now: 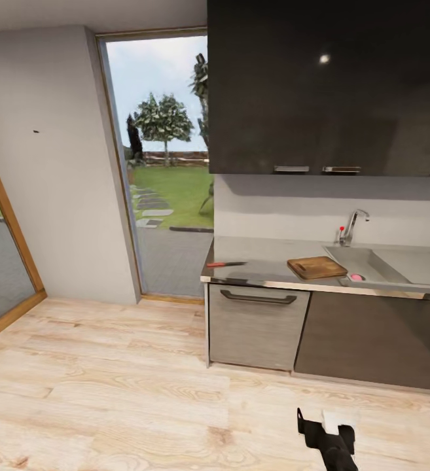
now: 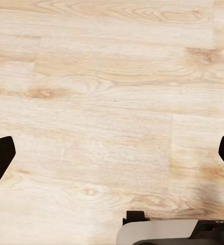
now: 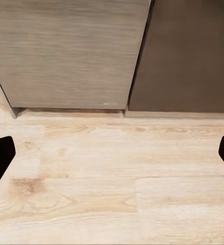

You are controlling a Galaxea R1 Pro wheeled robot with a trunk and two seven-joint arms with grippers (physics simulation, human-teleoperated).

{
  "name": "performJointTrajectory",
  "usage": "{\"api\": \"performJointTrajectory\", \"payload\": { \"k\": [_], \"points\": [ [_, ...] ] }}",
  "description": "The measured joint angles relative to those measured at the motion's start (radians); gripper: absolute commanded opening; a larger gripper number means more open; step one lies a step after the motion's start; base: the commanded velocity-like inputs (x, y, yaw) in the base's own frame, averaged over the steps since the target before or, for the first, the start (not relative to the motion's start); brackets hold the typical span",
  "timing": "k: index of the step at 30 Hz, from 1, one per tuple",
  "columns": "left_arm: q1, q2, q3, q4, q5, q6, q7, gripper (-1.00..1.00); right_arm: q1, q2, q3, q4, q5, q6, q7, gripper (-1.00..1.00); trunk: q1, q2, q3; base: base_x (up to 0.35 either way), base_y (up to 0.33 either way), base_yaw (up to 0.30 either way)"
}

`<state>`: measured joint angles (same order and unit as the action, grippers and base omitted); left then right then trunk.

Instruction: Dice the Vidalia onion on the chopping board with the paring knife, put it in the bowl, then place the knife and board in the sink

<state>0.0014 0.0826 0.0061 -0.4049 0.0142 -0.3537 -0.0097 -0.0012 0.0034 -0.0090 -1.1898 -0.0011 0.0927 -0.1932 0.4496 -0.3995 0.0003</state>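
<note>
Open wooden floor (image 1: 110, 379) up to the cabinets (image 1: 257, 324); countertop (image 1: 260, 258) seemingly clear between paring knife (image 1: 226, 264) and chopping board (image 1: 317, 267).

Pale wood-plank floor (image 1: 110, 386), grey wall (image 1: 57, 163), tall glass doorway (image 1: 165, 157) onto lawn, dark glossy upper cabinets (image 1: 326, 85)

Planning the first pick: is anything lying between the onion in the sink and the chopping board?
Nothing visible: the Vidalia onion sits in the sink basin's near corner, beside the chopping board.

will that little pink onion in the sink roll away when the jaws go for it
Probably: the Vidalia onion looks like a small smooth ball, so a nudge could send it rolling. The sink walls should contain it. Being small, it is likely light.
</note>
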Motion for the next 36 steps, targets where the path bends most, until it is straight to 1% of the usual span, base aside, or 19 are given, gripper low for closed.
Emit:
{"api": "performJointTrajectory", "payload": {
  "k": [2,6,8,10,11,12,13,15,16,18,19,20,21,25,27,29,36],
  "points": [
    [0.000,0.000,0.000,0.000,0.000,0.000,0.000,1.00,0.000,0.001,0.000,-0.039,0.000,0.033,-0.001,1.00,0.000,0.000,0.000,0.000,0.000,0.000],
    [0.000,-0.001,0.000,0.000,0.001,0.000,0.001,1.00,-0.009,0.004,0.001,-0.153,0.000,0.135,-0.013,1.00,0.000,0.000,0.000,0.000,0.000,0.000],
    [0.000,-0.001,0.000,0.000,0.001,0.000,0.001,1.00,-0.029,0.005,0.002,-0.206,0.000,0.181,-0.030,1.00,0.000,0.000,0.000,0.000,0.000,0.000],
    [0.000,-0.001,0.000,0.000,0.001,0.000,0.002,1.00,-0.050,0.005,0.002,-0.232,0.000,0.215,-0.040,1.00,0.000,0.000,0.000,0.000,0.000,0.000],
    [0.000,-0.001,0.000,0.000,0.001,0.000,0.001,1.00,-0.069,0.005,0.002,-0.243,0.000,0.239,-0.043,1.00,0.000,0.000,0.000,0.000,0.000,0.000],
    [0.000,-0.001,-0.001,0.000,0.001,0.000,0.001,1.00,-0.111,0.006,0.002,-0.257,0.001,0.286,-0.047,1.00,0.000,0.000,0.000,0.000,0.000,0.000],
    [0.000,-0.001,0.000,0.000,0.002,0.000,0.001,1.00,-0.136,0.006,0.002,-0.260,0.000,0.310,-0.049,1.00,0.000,0.000,0.000,0.000,0.000,0.000],
    [0.000,-0.001,-0.001,0.001,0.003,0.000,0.001,1.00,-0.208,0.008,0.003,-0.265,0.000,0.371,-0.051,1.00,0.000,0.000,0.000,0.000,0.000,0.000],
    [0.000,-0.001,0.000,0.001,0.004,0.000,0.001,1.00,-0.235,0.008,0.003,-0.266,0.000,0.392,-0.051,1.00,0.000,0.000,0.000,0.000,0.000,0.000],
    [0.000,-0.001,0.000,0.010,0.004,0.000,0.001,1.00,-0.313,0.008,0.003,-0.266,0.000,0.465,-0.056,1.00,0.000,0.000,0.000,0.000,0.000,0.000],
    [0.000,-0.001,0.001,0.012,0.004,0.000,0.001,1.00,-0.340,0.009,0.004,-0.266,-0.001,0.490,-0.059,1.00,0.000,0.000,0.000,0.000,0.000,0.000],
    [0.000,-0.001,0.001,0.013,0.004,0.000,0.001,1.00,-0.353,0.009,0.004,-0.267,-0.001,0.502,-0.061,1.00,0.000,0.000,0.000,0.000,0.000,0.000],
    [0.000,-0.001,0.001,0.015,0.004,0.000,0.001,1.00,-0.387,0.009,0.004,-0.266,-0.002,0.531,-0.068,1.00,0.000,0.000,0.000,0.000,0.000,0.000],
    [0.000,-0.001,0.001,0.016,0.004,0.000,0.001,1.00,-0.449,0.013,0.006,-0.265,-0.004,0.570,-0.092,1.00,0.000,0.000,0.000,0.000,0.000,0.000],
    [0.000,-0.001,0.001,0.017,0.004,0.000,0.001,1.00,-0.464,0.016,0.006,-0.265,-0.005,0.580,-0.099,1.00,0.000,0.000,0.000,0.030,0.016,0.000],
    [0.000,-0.002,0.001,0.017,0.004,0.000,0.001,1.00,-0.497,0.029,0.007,-0.261,-0.004,0.601,-0.117,1.00,0.000,0.000,0.000,0.128,0.096,0.000],
    [0.000,-0.002,0.001,0.018,0.004,0.000,0.000,1.00,-0.518,0.035,0.007,-0.255,-0.004,0.614,-0.137,1.00,0.000,0.000,0.000,0.206,0.167,0.000]
  ]
}}
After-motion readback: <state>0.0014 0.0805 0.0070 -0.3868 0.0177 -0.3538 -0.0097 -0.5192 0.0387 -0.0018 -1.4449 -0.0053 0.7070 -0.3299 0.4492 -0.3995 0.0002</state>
